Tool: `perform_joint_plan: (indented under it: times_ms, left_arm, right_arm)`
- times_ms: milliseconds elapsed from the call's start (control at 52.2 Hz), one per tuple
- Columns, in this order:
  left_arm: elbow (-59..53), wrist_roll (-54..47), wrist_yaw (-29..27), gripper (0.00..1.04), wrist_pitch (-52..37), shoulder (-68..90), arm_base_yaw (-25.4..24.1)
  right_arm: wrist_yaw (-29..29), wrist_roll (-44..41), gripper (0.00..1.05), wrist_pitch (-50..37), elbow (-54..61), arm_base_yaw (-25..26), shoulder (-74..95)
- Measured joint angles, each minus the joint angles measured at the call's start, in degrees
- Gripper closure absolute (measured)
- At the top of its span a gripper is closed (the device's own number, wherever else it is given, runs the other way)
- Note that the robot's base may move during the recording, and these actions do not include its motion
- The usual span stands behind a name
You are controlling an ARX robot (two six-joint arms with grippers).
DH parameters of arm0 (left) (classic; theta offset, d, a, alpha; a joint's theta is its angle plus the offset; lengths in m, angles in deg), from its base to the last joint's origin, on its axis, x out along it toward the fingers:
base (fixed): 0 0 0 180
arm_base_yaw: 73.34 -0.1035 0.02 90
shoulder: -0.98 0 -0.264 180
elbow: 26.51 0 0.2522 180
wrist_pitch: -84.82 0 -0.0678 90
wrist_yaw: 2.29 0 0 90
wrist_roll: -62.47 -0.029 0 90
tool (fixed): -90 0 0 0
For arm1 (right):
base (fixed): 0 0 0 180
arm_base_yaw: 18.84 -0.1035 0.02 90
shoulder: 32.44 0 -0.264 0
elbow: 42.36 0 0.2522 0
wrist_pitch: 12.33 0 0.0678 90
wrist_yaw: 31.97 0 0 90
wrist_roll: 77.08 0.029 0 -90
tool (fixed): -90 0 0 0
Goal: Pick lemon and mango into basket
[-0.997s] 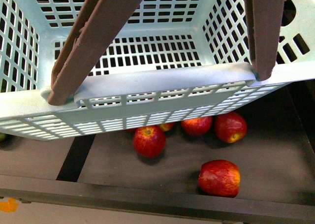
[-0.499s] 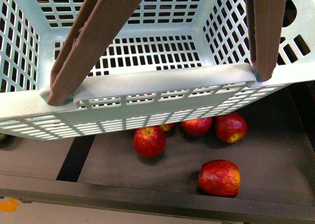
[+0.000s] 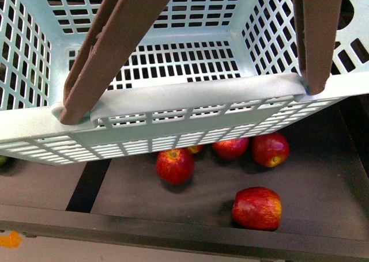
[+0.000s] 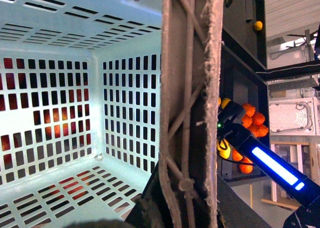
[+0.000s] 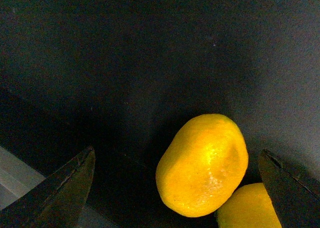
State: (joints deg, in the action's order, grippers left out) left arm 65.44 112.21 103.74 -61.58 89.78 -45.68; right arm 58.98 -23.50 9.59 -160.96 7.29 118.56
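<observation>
The pale teal basket point(image 3: 190, 95) hangs tilted above a dark shelf and fills the upper front view; it shows no fruit inside. My left gripper point(image 4: 187, 198) is shut on its brown handle point(image 4: 190, 102). My right gripper point(image 5: 176, 190) is open, with a bright yellow lemon point(image 5: 202, 165) lying between its two fingers point(image 5: 65, 188) on a dark shelf floor. A second yellow fruit point(image 5: 247, 208) touches the lemon beside the far finger. Several red-yellow fruits point(image 3: 256, 208) lie on the shelf under the basket. Neither gripper shows in the front view.
In the left wrist view my right arm, with a blue light strip point(image 4: 275, 168), reaches into a dark shelf holding orange mandarins point(image 4: 252, 119) and yellow fruit point(image 4: 224, 151). The shelf has a raised front edge point(image 3: 184, 230). Dark shelf walls surround the lemon.
The basket has shifted slightly up and to the right in the front view. The red-yellow fruits have not moved.
</observation>
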Motion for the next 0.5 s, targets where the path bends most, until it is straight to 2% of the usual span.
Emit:
perform_joint_plan:
  times_ms: [499]
  left_arm:
    - [0.00,-0.02,-0.15,0.99,0.00,0.04,0.00]
  right_arm:
    - [-0.59,2.38,0.09,1.62,-2.40,-1.49,4.07]
